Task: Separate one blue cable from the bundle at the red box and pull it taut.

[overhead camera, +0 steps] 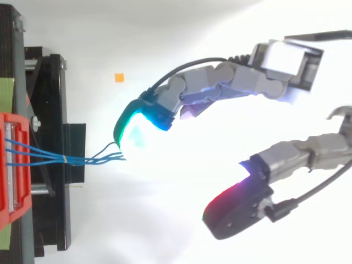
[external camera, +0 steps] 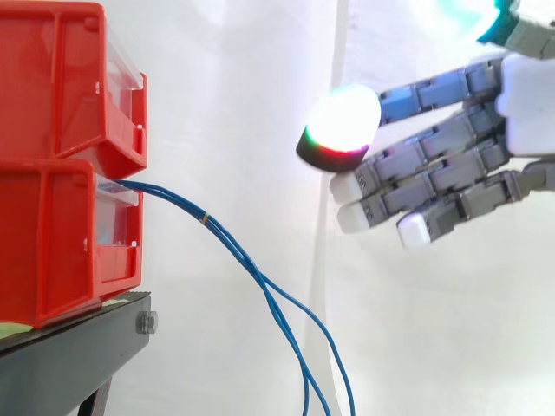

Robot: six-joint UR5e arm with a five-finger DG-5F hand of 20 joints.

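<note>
Two stacked red bins [external camera: 61, 165] sit on a black stand [external camera: 78, 347]. The hand [external camera: 451, 165] hovers to their right, fingers spread nearly straight, holding nothing. The blue cable bundle [external camera: 205, 218] droops from the lower bin, below the fingertips.

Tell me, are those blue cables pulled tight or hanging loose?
Loose: the blue cables sag downward from the red bin; the open hand holds none.

black stand [external camera: 74, 355], red bin [external camera: 52, 243] on it, second red bin [external camera: 52, 78] stacked above
</note>
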